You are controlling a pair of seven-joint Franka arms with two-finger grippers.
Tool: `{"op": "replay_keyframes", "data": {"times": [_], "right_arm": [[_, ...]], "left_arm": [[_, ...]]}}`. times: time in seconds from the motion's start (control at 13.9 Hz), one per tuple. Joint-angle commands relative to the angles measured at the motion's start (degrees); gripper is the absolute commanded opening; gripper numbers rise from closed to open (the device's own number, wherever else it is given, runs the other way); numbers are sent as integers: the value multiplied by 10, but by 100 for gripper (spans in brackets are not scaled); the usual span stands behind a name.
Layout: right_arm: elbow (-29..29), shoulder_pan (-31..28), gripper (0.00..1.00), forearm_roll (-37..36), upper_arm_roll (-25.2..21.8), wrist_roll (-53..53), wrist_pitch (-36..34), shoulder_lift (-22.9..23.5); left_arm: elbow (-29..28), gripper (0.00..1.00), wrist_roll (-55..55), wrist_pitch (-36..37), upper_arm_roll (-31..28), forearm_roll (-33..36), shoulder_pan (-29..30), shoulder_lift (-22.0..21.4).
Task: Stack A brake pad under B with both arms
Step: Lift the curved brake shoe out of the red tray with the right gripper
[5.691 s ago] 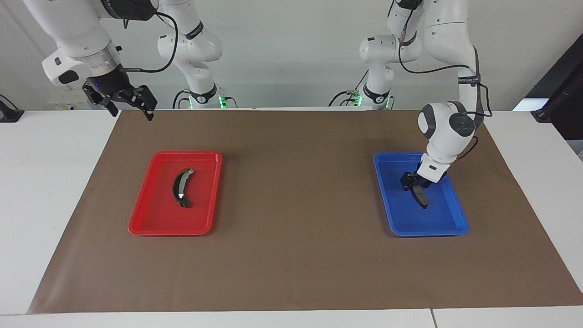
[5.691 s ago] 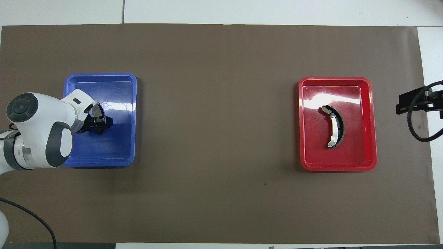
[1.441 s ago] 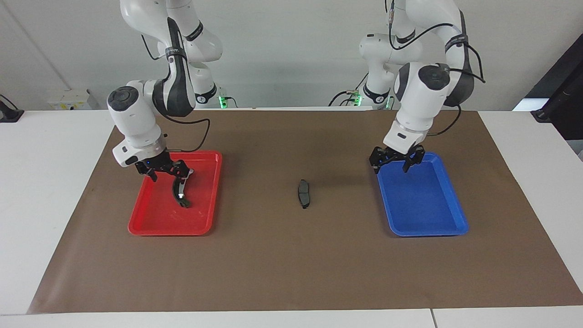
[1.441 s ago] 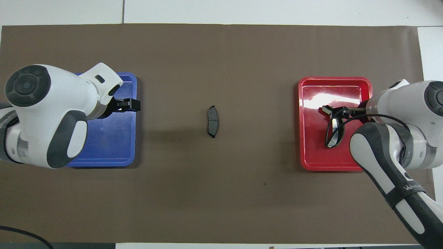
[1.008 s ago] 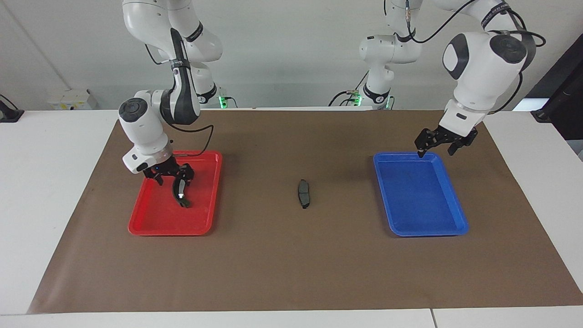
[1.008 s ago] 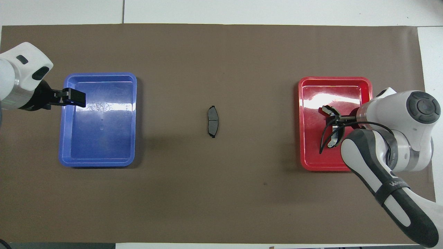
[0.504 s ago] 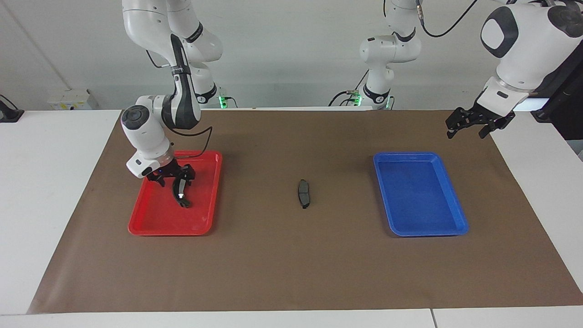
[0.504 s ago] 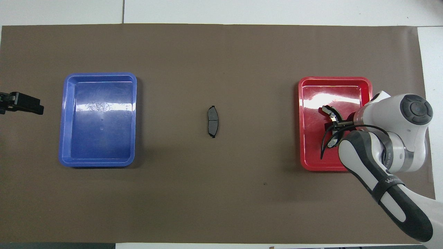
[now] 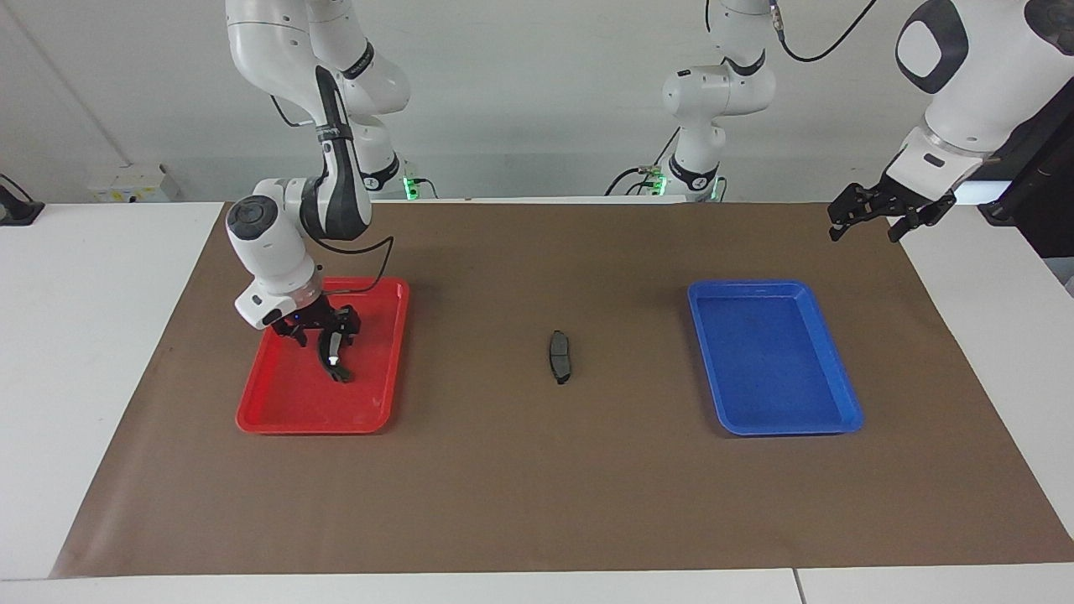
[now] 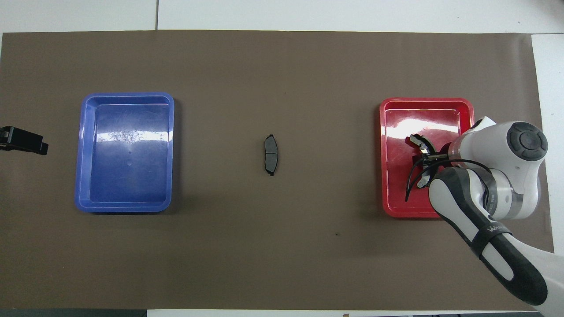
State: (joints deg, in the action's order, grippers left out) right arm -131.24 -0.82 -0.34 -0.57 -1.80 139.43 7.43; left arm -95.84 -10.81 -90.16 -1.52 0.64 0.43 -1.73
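Note:
The A brake pad (image 9: 559,356), short and dark grey, lies flat on the brown mat midway between the two trays, and shows in the overhead view (image 10: 270,155). B (image 9: 333,356), the longer black crescent shoe with a silver strip, lies in the red tray (image 9: 285,403); part of it shows in the overhead view (image 10: 421,144). My right gripper (image 9: 323,330) is down in the red tray, open, with its fingers on either side of B's middle. My left gripper (image 9: 868,216) is open and empty, raised over the mat's edge at the left arm's end.
An empty blue tray (image 9: 772,361) sits on the mat toward the left arm's end. The red tray (image 10: 398,176) sits toward the right arm's end. The brown mat (image 9: 537,486) covers most of the white table.
My left gripper let go of the A brake pad on the mat and rose away past the blue tray. My right gripper came down into the red tray around B.

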Motion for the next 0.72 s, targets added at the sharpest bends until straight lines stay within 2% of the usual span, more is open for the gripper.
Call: {"op": "replay_keyframes", "data": {"times": [0.0, 0.22, 0.36, 0.43, 0.5, 0.65], "right_arm": [[-6, -1, 75, 8, 2, 5, 8, 0], [-2, 0, 47, 7, 2, 4, 1, 0], [3, 1, 18, 7, 4, 5, -7, 0], [4, 1, 8, 7, 5, 5, -12, 0], [10, 2, 3, 7, 6, 5, -17, -1], [19, 4, 0, 7, 8, 1, -34, -2]], "left_arm": [[-14, 99, -18, -5, 2, 0, 7, -13], [-14, 99, -18, -4, 2, 0, 6, -13], [-14, 99, -16, -3, 2, 0, 4, -13], [-14, 99, -16, -3, 2, 0, 5, -13], [-14, 99, -16, -3, 2, 0, 5, -13], [-14, 99, -16, -2, 2, 0, 6, -13]]}}
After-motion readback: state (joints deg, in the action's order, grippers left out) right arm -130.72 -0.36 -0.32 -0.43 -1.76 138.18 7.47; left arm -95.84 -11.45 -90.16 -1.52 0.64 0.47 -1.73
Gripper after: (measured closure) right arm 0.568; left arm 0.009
